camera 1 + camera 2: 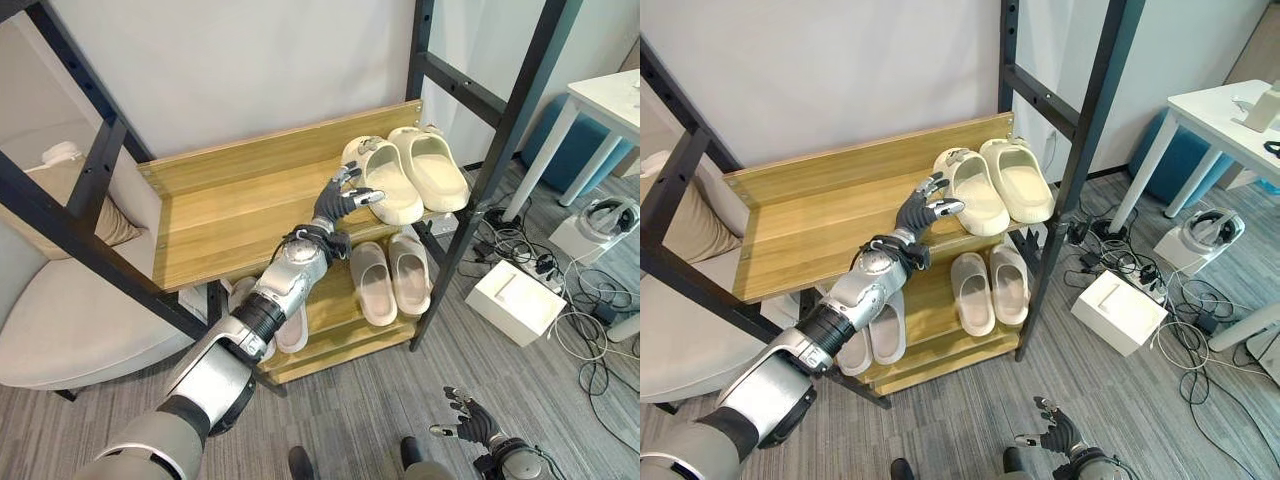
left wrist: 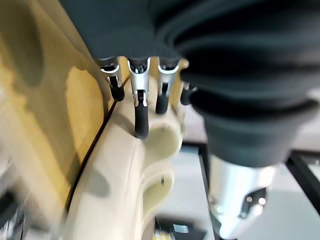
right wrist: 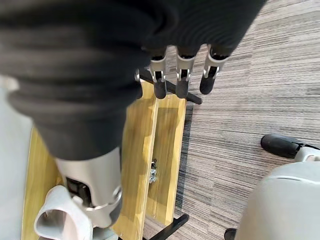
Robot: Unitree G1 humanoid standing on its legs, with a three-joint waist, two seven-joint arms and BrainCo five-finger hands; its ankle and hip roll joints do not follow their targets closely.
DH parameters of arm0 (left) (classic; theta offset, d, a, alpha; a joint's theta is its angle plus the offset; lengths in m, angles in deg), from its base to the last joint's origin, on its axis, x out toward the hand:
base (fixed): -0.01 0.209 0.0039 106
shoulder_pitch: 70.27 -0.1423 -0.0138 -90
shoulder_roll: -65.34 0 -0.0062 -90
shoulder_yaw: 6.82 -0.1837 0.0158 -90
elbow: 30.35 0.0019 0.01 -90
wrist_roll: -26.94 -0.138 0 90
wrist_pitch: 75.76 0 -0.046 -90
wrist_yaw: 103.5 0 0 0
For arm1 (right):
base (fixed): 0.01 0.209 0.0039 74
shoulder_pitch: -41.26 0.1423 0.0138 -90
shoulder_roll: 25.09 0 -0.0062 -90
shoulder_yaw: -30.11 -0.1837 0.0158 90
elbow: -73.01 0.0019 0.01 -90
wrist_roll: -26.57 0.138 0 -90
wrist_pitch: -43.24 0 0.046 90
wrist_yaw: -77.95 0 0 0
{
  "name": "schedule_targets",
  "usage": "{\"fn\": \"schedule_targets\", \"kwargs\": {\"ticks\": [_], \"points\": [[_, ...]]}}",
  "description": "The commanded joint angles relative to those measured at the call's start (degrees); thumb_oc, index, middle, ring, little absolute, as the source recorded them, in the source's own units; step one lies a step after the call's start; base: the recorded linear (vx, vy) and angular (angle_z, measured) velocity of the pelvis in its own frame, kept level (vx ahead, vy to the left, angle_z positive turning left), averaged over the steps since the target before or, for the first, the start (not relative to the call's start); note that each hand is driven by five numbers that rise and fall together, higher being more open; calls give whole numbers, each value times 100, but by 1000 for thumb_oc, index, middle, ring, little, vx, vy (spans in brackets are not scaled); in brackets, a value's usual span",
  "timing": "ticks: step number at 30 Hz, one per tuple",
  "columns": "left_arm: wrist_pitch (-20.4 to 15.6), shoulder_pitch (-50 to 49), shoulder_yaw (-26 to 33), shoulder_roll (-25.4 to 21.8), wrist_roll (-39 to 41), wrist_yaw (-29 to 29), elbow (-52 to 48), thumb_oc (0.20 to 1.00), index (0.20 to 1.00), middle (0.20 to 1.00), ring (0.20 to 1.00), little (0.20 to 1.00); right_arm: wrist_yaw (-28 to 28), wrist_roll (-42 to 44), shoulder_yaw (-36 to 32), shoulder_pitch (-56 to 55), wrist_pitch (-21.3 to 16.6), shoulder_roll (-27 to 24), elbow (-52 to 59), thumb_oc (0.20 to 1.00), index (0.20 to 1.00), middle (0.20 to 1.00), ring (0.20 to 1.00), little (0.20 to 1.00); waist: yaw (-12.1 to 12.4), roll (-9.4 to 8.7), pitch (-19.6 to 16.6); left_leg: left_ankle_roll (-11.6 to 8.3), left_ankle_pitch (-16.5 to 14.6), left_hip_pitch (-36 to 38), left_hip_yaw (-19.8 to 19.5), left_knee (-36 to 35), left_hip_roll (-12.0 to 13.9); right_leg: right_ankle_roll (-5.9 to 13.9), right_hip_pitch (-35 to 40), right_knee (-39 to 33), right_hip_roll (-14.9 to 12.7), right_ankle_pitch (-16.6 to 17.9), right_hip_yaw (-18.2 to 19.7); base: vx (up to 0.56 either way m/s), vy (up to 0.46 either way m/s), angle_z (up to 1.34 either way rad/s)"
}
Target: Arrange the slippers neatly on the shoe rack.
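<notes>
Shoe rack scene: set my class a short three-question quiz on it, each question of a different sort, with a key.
1. True or false: the left hand is at the cream slippers on the top shelf.
2. Which slippers sit on the shelf below, at its right end? A cream; B pink; C black.
3. Fill in: the right hand hangs over the ____ with open fingers.

Key: 1 true; 2 B; 3 floor.

Head stereo pair looking down on shoe rack (image 1: 250, 200), wrist cameras close along each robot hand
</notes>
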Motion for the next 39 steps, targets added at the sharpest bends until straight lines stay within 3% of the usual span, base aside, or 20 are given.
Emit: {"fn": "schedule_targets", "kwargs": {"ticks": [1,7,10,11,14,16,18,22,23,24,25,26,27,29,30,32,39], "points": [[-674,610,551,-115,-739,602,-46,1000,1000,1000,1000,1000,-132,67,-35,108,-348,-6,328,1000,1000,1000,1000,1000,67,-256,155,-240,-366,528,-178,-33,158,131,-91,25,-36,5,-251,0,0,0],[-620,-41,996,-187,-1748,1160,-718,1000,1000,1000,1000,1000,-246,85,-58,276,-443,102,340,1000,1000,1000,1000,1000,204,-306,140,-224,-380,553,-231,-33,156,112,-8,19,-37,-32,-322,0,1,1],[-881,-354,1319,-293,-1733,1307,-1626,1000,1000,1000,1000,1000,-335,113,-41,456,-479,198,316,1000,1000,1000,1000,1000,309,-328,127,-225,-376,540,-295,-33,151,112,24,20,-36,-40,-386,-2,5,3],[-1010,-663,1390,-476,-1674,1018,-2437,1000,1000,1000,1000,1000,-334,125,-65,512,-486,246,286,1000,1000,1000,1000,1000,376,-337,106,-223,-394,531,-325,-33,141,116,36,18,-45,-41,-407,-4,17,19],[-1115,-1092,1223,-718,-1413,330,-3554,1000,1000,1000,1000,1000,-294,128,-89,548,-463,304,230,1000,1000,1000,1000,1000,494,-349,55,-212,-417,539,-376,-33,136,129,72,23,-64,-31,-454,4,19,16],[-1154,-1459,833,-900,-864,-561,-4509,1000,1000,1000,1000,1000,-248,79,-79,558,-424,385,226,1000,1000,1000,1000,1000,607,-372,-10,-200,-445,552,-437,-33,125,131,122,28,-71,-38,-514,13,21,9],[-1055,-1620,494,-1085,-453,-1275,-5024,1000,1000,1000,1000,1000,-201,33,-75,547,-417,404,257,1000,1000,1000,1000,1000,659,-386,-55,-197,-459,562,-460,-33,122,136,159,24,-78,-44,-550,9,21,26],[-851,-2050,65,-1434,-88,-1950,-5514,1000,1000,1000,1000,1000,-157,-27,-87,541,-446,393,302,1000,1000,1000,1000,1000,755,-401,-96,-180,-472,568,-528,-33,91,136,193,28,-88,-50,-610,3,17,8],[-672,-2201,-437,-2000,50,-2574,-5719,1000,1000,1000,1000,1000,-70,-73,-35,538,-504,331,298,1000,1000,1000,1000,1000,803,-388,-130,-161,-484,596,-544,-33,65,149,228,34,-97,-48,-633,10,23,7],[-676,-2201,-439,-2009,57,-2582,-5715,1000,1000,1000,1000,1000,-70,-74,-33,537,-507,339,295,1000,1000,1000,1000,1000,804,-397,-131,-161,-485,599,-543,-33,63,150,230,32,-99,-49,-633,6,41,6],[-434,-2305,-925,-2366,117,-2988,-5618,1000,1000,1000,1000,1000,-14,-79,23,570,-524,275,255,1000,1000,1000,1000,1000,812,-371,-148,-151,-492,620,-554,-33,56,159,250,32,-109,-41,-626,-1,19,7],[-440,-2297,-937,-2370,121,-2995,-5608,1000,1000,1000,1000,1000,-13,-79,19,567,-527,286,252,1000,1000,1000,1000,1000,820,-382,-147,-150,-494,625,-552,-33,54,160,255,30,-110,-42,-624,-4,36,7],[-221,-2549,-1231,-2613,270,-3274,-5354,1000,1000,1000,1000,1000,52,-79,73,600,-556,236,205,1000,1000,1000,1000,1000,821,-357,-157,-146,-496,645,-547,-33,45,171,268,34,-120,-44,-623,-3,23,6],[-83,-3201,-1345,-2569,227,-3341,-4683,1000,1000,1000,1000,1000,93,-35,154,644,-572,218,175,1000,1000,1000,1000,1000,836,-352,-172,-139,-501,670,-536,-33,36,174,282,30,-130,-44,-612,6,34,0],[53,-3919,-1200,-2460,-222,-3342,-3873,1000,1000,1000,1000,1000,188,69,193,643,-542,226,145,1000,1000,1000,1000,1000,855,-349,-187,-121,-524,696,-517,-33,19,173,290,33,-144,-48,-577,15,42,-4],[88,-4505,-966,-2247,-396,-3229,-3227,1000,1000,1000,1000,1000,222,106,201,623,-507,248,129,1000,1000,1000,1000,1000,879,-355,-195,-110,-534,722,-503,-33,14,173,293,37,-153,-50,-575,14,29,-7],[22,-5383,60,-841,-937,-2342,-534,1000,1000,1000,1000,1000,93,251,73,573,-372,339,-4,1000,1000,1000,1000,1000,987,-377,-220,-54,-532,731,-582,-33,-46,149,338,60,-198,-54,-617,8,12,4]]}}
